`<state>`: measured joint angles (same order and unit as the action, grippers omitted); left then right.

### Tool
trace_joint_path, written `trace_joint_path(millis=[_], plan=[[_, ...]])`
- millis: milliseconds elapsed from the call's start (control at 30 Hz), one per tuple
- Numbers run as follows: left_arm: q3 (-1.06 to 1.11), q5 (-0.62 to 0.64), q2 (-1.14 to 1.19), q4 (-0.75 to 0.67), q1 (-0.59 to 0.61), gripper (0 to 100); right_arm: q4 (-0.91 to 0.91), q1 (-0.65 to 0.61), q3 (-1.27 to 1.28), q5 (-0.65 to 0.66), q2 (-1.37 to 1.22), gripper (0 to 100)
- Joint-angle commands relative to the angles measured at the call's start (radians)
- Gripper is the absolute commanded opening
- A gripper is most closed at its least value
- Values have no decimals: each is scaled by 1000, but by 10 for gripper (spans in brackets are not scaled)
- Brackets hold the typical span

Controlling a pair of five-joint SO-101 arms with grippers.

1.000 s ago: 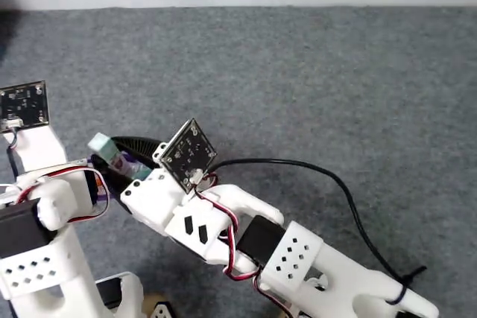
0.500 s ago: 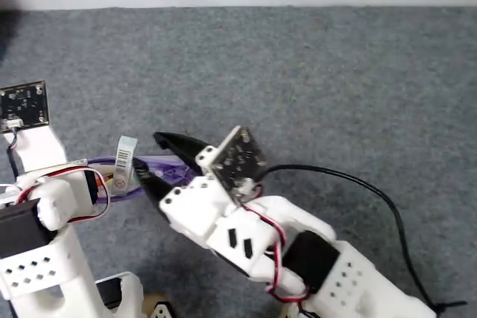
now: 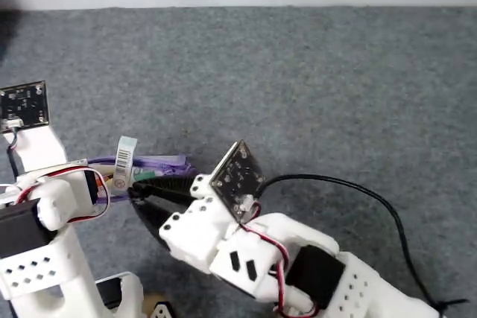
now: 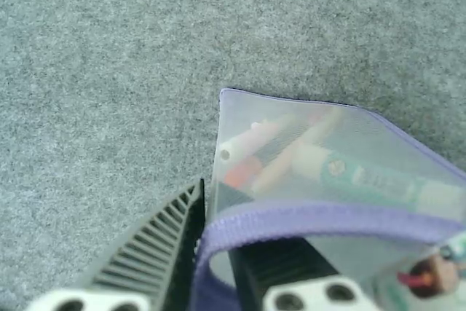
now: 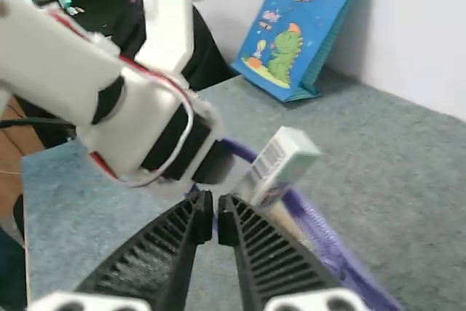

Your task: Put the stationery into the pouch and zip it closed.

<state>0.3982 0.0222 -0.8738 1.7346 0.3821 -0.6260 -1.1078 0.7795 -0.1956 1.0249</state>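
Observation:
A translucent purple pouch (image 3: 160,163) is held up over the grey carpet beside the left arm (image 3: 45,206). My left gripper (image 4: 217,253) is shut on the pouch's purple rim (image 4: 320,218). Inside the pouch are pens (image 4: 251,169) and a green-labelled tube (image 4: 371,180). A small white box with a barcode (image 3: 125,156) stands up out of the pouch mouth; the same box (image 5: 280,156) shows in the right wrist view. My right gripper (image 3: 141,193) is held up at the pouch's near side, jaws together with nothing seen between them; its tips (image 5: 211,213) sit just before the box and rim (image 5: 320,227).
Grey carpet stretches free to the back and right (image 3: 335,87). A black cable (image 3: 358,191) trails from the right arm. A blue gift bag (image 5: 306,27) leans on the wall behind the left arm (image 5: 138,121).
A second ago my right gripper held the box over the pouch. It let go, leaving the box standing in the mouth, drew back open, then dropped lower toward the pouch and shut.

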Motion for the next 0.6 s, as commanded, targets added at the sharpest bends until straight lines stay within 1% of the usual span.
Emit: trace_joint_path(millis=[0,67,200,333,400,567], plan=[[-2,-2,-5,20,6,13,81,24,17,-17,-74,7],[-2,-2,-5,20,6,13,116,44,20,-17,-124,10],[-2,-2,-5,20,6,13,124,70,20,-25,-183,10],[-2,-2,-6,20,6,13,107,67,17,-21,-108,10],[-2,-2,-6,20,6,13,41,65,17,-20,-35,10],[-2,-2,-6,20,6,13,-234,88,17,-21,117,16]])
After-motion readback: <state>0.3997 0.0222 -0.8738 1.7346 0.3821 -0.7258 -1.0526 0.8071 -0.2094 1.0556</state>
